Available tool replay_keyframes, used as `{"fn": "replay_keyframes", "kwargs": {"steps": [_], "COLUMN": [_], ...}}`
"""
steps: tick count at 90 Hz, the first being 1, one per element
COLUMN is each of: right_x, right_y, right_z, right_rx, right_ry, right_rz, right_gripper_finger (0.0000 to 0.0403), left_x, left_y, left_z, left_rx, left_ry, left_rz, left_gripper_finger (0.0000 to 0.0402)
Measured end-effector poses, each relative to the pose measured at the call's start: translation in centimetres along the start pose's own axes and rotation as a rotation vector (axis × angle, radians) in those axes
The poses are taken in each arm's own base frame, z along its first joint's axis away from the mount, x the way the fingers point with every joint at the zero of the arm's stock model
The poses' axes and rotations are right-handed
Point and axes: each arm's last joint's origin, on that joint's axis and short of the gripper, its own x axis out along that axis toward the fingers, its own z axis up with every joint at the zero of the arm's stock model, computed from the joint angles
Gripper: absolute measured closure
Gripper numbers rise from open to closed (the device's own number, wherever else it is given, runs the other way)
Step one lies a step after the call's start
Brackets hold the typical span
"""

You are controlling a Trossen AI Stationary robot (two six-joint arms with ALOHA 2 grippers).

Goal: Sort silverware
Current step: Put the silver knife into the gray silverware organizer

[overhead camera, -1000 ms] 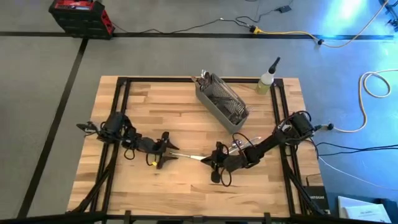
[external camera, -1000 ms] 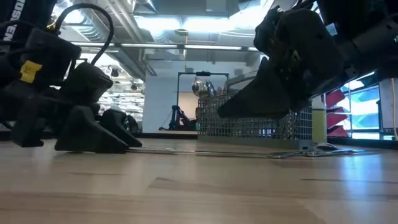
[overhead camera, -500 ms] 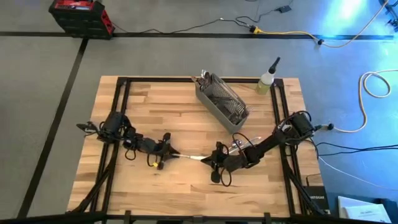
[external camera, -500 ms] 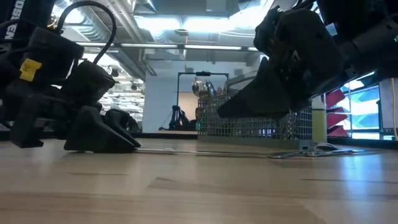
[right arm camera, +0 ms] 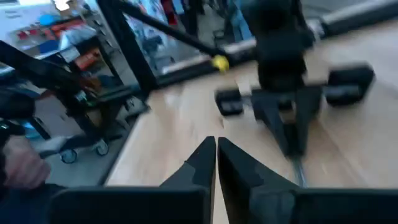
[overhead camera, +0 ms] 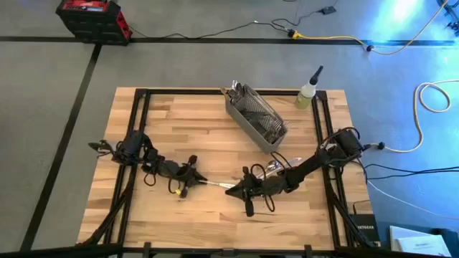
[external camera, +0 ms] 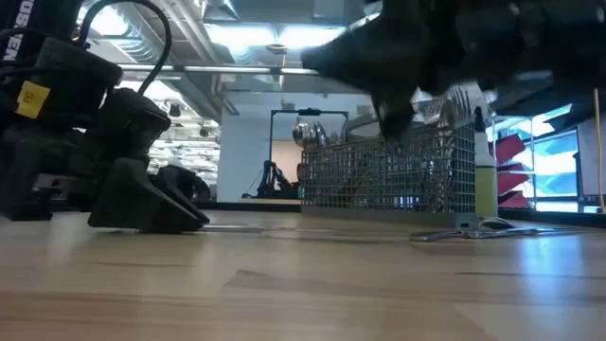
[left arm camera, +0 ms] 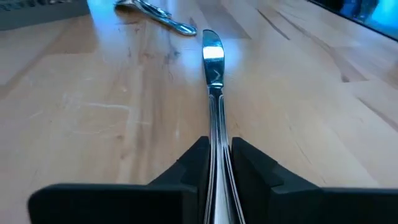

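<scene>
Silverware piece (left arm camera: 212,68) lies flat on tabletop (overhead camera: 215,136), handle clamped between left gripper (overhead camera: 192,178) fingers (left arm camera: 189,163) | right gripper (overhead camera: 231,190) at its 3 o'clock, raised, fingers pressed together on nothing | more silverware (overhead camera: 271,166) loose beside mesh basket (overhead camera: 254,116) at tabletop's 1 o'clock

Little can be read here. In the low view, white capital letters run along the left arm (external camera: 24,38) at the upper corner, above and behind the left hand (external camera: 180,213); they are cut off by the frame edge and look like "EN" and part of another word, too partial to read. A yellow label (external camera: 33,97) sits on the same arm, its print too small to tell. In the high view, a dark box (overhead camera: 364,231) at the surface's corner, in front of the right arm, bears white lettering that cannot be made out.
</scene>
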Motion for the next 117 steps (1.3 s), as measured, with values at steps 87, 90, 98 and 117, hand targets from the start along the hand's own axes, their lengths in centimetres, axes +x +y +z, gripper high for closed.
{"fn": "replay_keyframes", "kwargs": {"steps": [87, 90, 98, 117], "right_x": [-6.0, -6.1, -6.2, -5.5], "right_y": [12.8, 12.8, 12.5, 10.6], "right_z": [2.4, 2.1, 1.2, -0.8], "right_rx": [-0.492, -0.478, -0.410, -0.268], "right_ry": [-0.081, -0.059, 0.028, 0.165], "right_rz": [0.292, 0.282, 0.203, -0.015], "right_gripper_finger": [0.0402, 0.0402, 0.0402, 0.0388], "left_x": [-1.7, -1.9, -2.4, -3.7], "left_y": [-2.2, -2.2, -2.2, -2.1], "left_z": [5.6, 6.1, 7.1, 9.4], "left_rx": [-0.115, -0.119, -0.132, -0.176], "left_ry": [-0.287, -0.307, -0.359, -0.479], "left_rz": [-0.050, -0.055, -0.066, -0.086], "left_gripper_finger": [0.0359, 0.0359, 0.0359, 0.0359]}}
